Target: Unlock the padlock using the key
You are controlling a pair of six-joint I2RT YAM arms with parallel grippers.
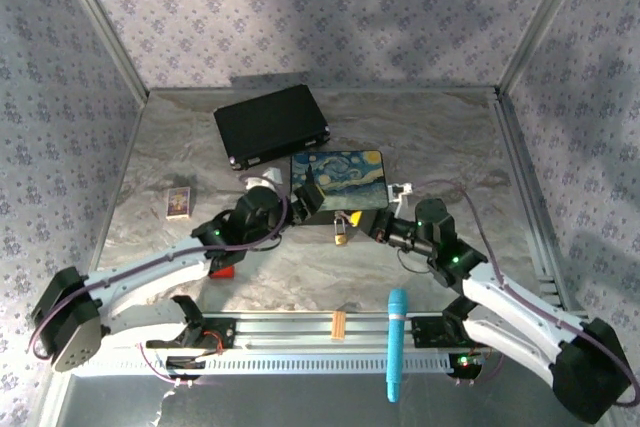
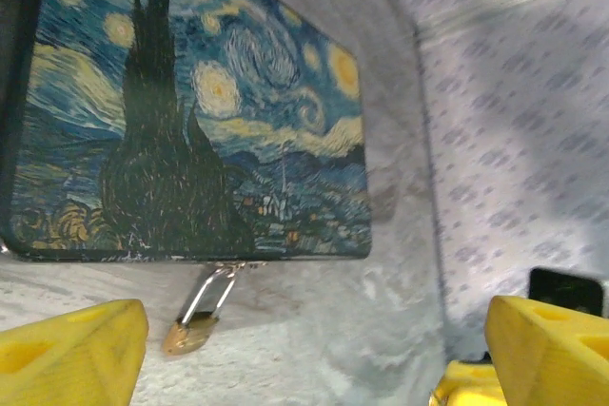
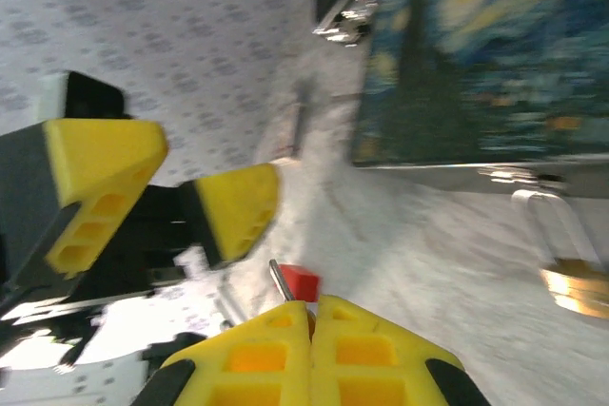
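Note:
The small brass padlock [image 1: 341, 230] [image 2: 193, 327] hangs by its silver shackle from the hasp on the front edge of the painted box [image 1: 337, 179] [image 2: 190, 111], its body lying on the table. My left gripper [image 1: 308, 205] [image 2: 314, 368] is open just left of the padlock, yellow fingers [image 2: 76, 349] wide apart with nothing between them. My right gripper [image 1: 372, 230] [image 3: 312, 325] is shut on the key [image 3: 284, 282], whose thin silvery end sticks out past the fingertips. The padlock [image 3: 576, 284] lies to the left of those fingertips, apart from the key.
A black case [image 1: 272, 125] lies behind the painted box. On the left sit a small card box [image 1: 179, 202] and a red block [image 1: 222, 270] [image 3: 303, 282]. An orange-tan strip [image 1: 338, 324] and a blue tool [image 1: 397, 342] rest on the front rail. Papered walls close in three sides.

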